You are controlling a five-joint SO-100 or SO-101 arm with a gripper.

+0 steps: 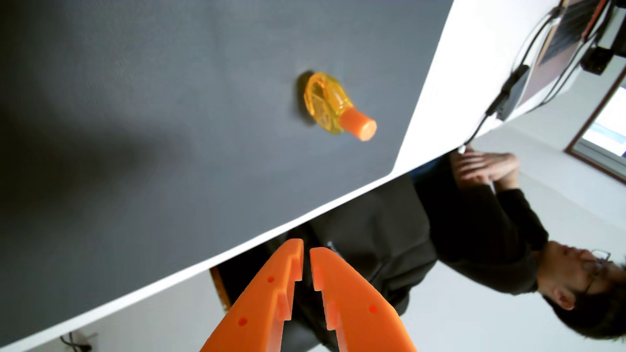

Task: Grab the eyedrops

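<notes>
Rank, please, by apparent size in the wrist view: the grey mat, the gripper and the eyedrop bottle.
1. Grey mat
2. Gripper, though nearness to the camera enlarges it
3. Eyedrop bottle

The robot arm's gripper [306,252], seen in the wrist view, is made of bright orange plastic with a matte, printed-looking finish. Its two fingers [267,301] are broad at the base and taper toward blunt tips. Stepped, notched edges line their inner faces, and each finger carries small round red-orange dots, seemingly screw holes.
</notes>
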